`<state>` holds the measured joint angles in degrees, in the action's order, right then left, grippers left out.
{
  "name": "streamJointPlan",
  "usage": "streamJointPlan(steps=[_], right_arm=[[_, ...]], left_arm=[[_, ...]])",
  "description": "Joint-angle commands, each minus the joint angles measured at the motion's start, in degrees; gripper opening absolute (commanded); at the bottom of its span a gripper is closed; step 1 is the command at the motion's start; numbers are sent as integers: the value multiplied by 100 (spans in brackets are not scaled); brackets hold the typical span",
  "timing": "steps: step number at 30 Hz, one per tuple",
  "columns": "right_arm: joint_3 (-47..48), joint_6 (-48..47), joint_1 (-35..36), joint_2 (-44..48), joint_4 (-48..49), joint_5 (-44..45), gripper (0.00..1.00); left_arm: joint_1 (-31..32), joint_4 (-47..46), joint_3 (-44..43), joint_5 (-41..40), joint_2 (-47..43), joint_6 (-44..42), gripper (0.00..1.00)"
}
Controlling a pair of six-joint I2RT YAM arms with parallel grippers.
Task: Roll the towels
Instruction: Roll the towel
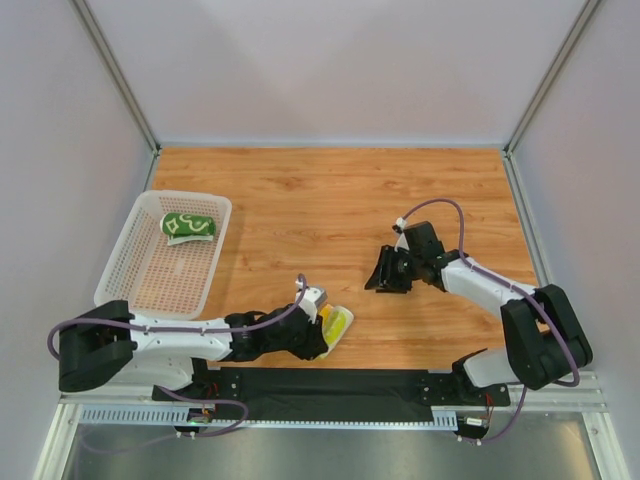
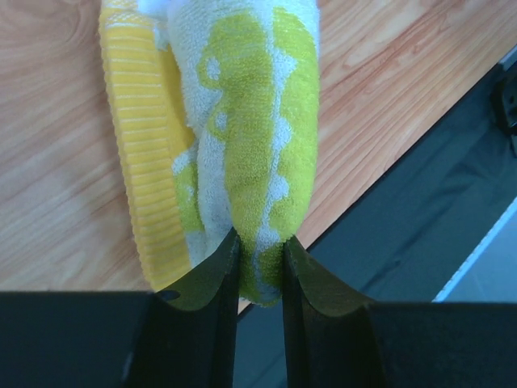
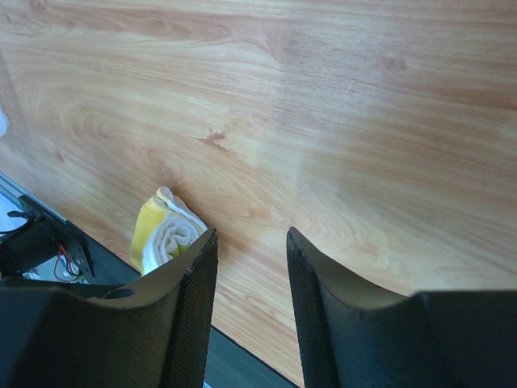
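Yellow-lime towel (image 2: pixel 250 145): rolled, at near worktop (image 1: pixel 330 200) edge | left claw (image 2: pixel 260 239) pinches its end | right claw (image 3: pixel 252 238) parted, empty | I judge it light, soft, springy; grip mid-roll | green towel (image 1: pixel 188 225) in basket (image 1: pixel 120 270)

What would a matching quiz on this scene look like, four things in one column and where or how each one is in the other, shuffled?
Things:
1. dark green towel
2. yellow and lime towel
3. right gripper
4. white basket

Places or states:
A. open and empty above the table
B. on the table's left side
C. rolled, lying in the basket's far end
D. pinched by the left gripper near the table's near edge

Pairs: 1-C, 2-D, 3-A, 4-B
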<state>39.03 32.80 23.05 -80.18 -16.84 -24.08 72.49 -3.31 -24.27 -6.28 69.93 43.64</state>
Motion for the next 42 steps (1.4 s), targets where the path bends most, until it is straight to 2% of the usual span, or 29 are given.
streamJointPlan(steps=[1,8,11,14,19,24,35,42], right_arm=[[79,-89,-11,152,-144,79,41],[-324,104,-11,362,215,-473,41],[-719,323,-11,635,1040,-1183,43],[-1247,595,7,881,1936,-1599,45],[-1924,956,217,1031,3001,-1802,51],[-2240,1185,797,943,3652,-1504,55],[-2514,1326,1877,39,5013,-441,55],[-2532,1484,2133,-884,6078,34,54]], left_arm=[[-217,-73,352,488,-259,970,0],[-1008,-135,1161,988,-700,2551,0],[-1210,286,1337,971,-744,3132,0],[-1369,217,1592,1120,-727,3511,0],[-1580,505,1628,1191,-586,3678,0],[-1826,367,1741,1366,-305,3722,0],[-2054,-951,1935,1840,855,3819,0],[-2081,-1550,2049,2043,1269,3968,0]])
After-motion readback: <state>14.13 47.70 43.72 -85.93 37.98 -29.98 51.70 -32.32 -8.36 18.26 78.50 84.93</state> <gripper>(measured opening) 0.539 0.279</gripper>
